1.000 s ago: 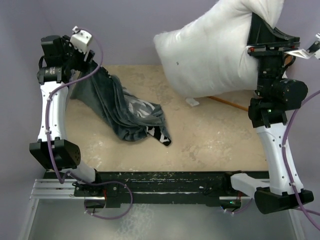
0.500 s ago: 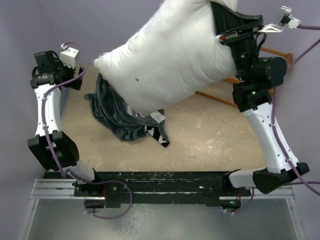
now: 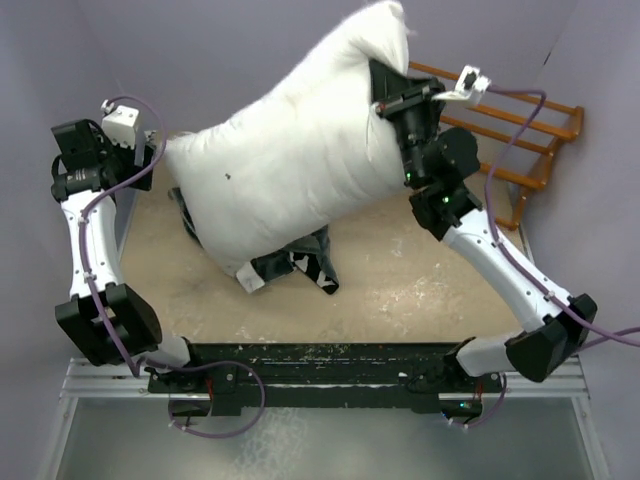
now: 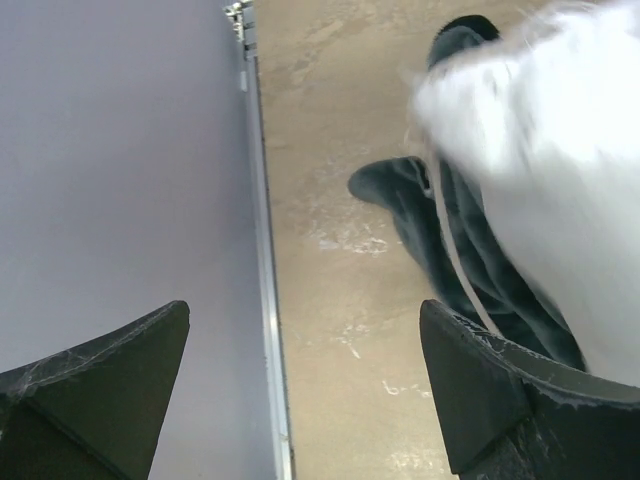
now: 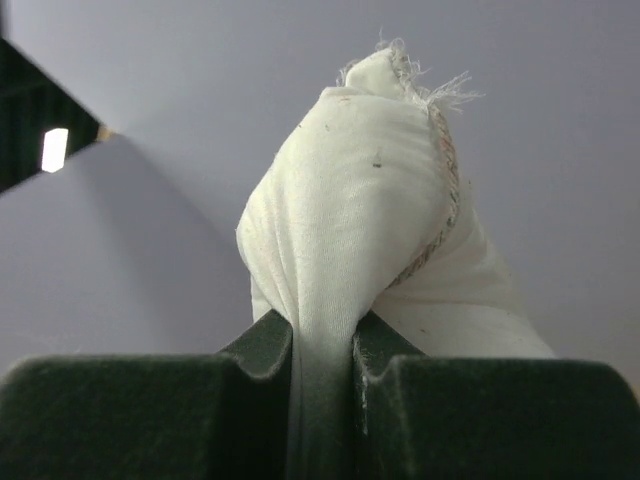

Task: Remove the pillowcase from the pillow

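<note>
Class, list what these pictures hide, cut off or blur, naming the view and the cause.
Top view: the pillow covers most of the pillowcase.
Left wrist view: the pillow is blurred and cut by the frame edge.
Right wrist view: the right claw shows only a pinched pillow corner.

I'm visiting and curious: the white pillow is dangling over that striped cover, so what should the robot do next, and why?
Probably lower the pillow onto the pillowcase and let go. The right gripper pinches its corner, holding it over the pillowcase, which lies free; the left gripper is open.
</note>
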{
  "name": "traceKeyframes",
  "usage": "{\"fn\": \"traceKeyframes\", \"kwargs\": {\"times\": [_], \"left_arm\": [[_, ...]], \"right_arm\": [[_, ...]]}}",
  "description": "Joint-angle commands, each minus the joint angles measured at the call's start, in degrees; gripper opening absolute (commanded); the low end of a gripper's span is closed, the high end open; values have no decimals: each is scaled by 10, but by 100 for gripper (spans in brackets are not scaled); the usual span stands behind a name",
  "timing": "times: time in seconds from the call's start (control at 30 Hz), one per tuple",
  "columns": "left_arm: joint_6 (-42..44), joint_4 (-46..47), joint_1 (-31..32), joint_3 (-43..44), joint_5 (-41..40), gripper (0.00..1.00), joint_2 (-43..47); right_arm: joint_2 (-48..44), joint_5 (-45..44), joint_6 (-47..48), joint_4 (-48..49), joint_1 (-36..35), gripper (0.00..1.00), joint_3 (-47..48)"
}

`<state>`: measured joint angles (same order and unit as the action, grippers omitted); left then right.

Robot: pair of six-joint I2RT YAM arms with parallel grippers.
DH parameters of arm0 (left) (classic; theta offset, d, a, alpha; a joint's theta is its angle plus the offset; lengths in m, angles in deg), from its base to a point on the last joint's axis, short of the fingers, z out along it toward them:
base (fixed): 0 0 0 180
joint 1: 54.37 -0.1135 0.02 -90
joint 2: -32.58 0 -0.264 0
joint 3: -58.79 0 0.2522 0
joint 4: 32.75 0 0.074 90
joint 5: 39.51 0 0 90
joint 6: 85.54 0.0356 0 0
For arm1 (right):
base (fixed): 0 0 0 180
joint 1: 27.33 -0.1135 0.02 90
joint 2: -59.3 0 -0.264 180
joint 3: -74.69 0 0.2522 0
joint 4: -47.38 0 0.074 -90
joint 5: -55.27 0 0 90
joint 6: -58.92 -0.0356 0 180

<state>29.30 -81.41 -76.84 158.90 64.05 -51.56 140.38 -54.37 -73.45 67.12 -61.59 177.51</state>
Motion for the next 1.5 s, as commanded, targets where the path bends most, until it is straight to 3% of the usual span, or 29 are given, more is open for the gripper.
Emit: {"fn": "traceKeyframes", "kwargs": {"times": [0.0, 0.17, 0.23, 0.27, 0.33, 0.37, 0.5, 0.73, 0.9, 0.97, 1.1, 1.23, 1.47], "left_arm": [[-30, 25, 1, -30, 48, 99, 36], [-35, 37, 1, -73, 64, 99, 50], [-39, 51, 1, -95, 71, 99, 57], [-42, 60, 1, -106, 74, 99, 59], [-51, 73, 1, -125, 82, 99, 64], [-57, 77, 1, -133, 87, 99, 65], [-70, 85, 1, -156, 112, 99, 72], [-107, 145, 4, -260, 182, 99, 110], [-119, 216, 16, -359, 193, 99, 133], [-123, 241, 19, -396, 195, 99, 142], [-155, 318, 29, -463, 200, 99, 172], [-166, 372, 59, -532, 199, 99, 217], [-178, 422, 93, -632, 200, 99, 301]], "right_arm": [[-97, -141, -10, 103, 43, 0, -167], [-194, -122, -62, 116, 115, 3, -444], [-232, -121, -49, 103, 130, 27, -519], [-240, -115, -42, 99, 135, 43, -547], [-262, -108, -28, 59, 142, 86, -584], [-267, -107, -14, 29, 142, 98, -591], [-282, -138, 38, -117, 142, 100, -583], [-327, -343, 145, -326, 143, 100, -534], [-347, -473, 83, -435, 166, 100, -531], [-376, -480, 84, -417, 171, 100, -558], [-431, -426, 141, -284, 171, 100, -636], [-445, -391, 178, -232, 171, 100, -675], [-391, -405, 144, -280, 171, 100, -658]]}}
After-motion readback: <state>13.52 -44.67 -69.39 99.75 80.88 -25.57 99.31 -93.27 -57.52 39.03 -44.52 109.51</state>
